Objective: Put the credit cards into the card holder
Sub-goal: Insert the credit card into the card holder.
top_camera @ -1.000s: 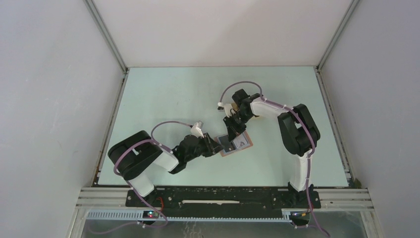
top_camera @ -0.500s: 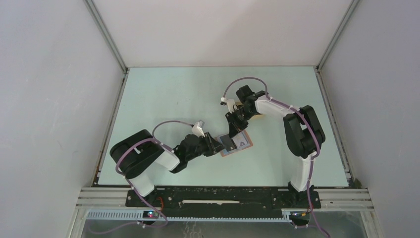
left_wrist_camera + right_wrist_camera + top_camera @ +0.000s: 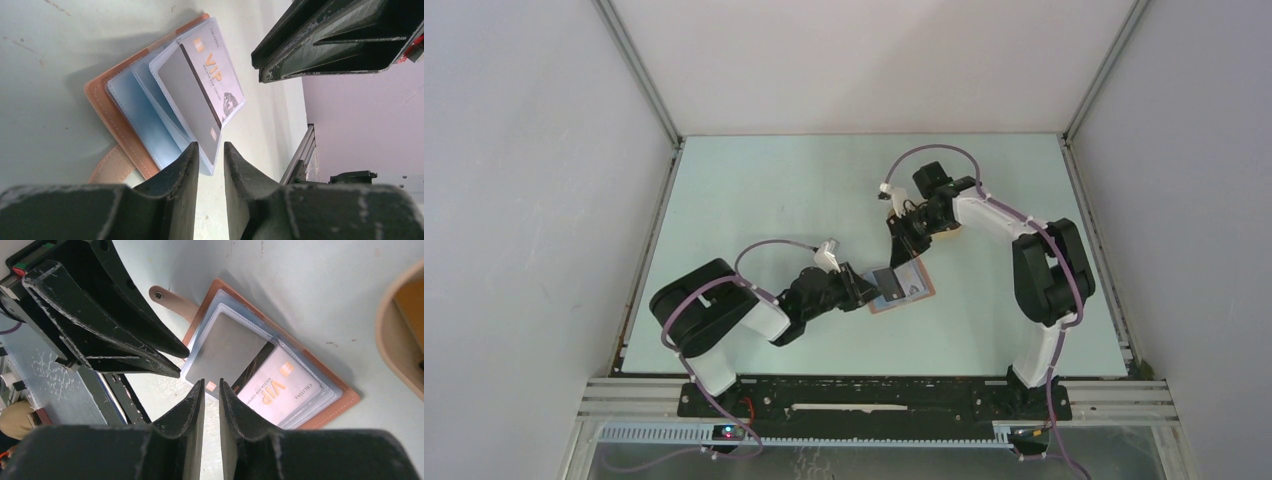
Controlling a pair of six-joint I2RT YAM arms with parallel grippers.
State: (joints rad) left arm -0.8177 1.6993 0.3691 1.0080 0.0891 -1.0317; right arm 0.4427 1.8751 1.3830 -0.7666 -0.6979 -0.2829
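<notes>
though the left gripper [image 3: 210, 147] sat nearly closed at a sleeve corner [image 3: 206, 169], its grip was unclear; the card holder [image 3: 912, 288] lay open on the table [image 3: 754, 200], grey card [image 3: 190, 95] partly sleeved, probably light, stiff, slick, best edge-pinched; right gripper [image 3: 211, 384] beyond, narrowly parted, seemingly empty.

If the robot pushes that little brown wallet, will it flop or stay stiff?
Probably floppy: the card holder lies open and its clear sleeves fan apart, one lifted. It looks thin and flat, so likely light and apt to slide on the smooth table, not roll. The grey card inside may stiffen that sleeve.
</notes>
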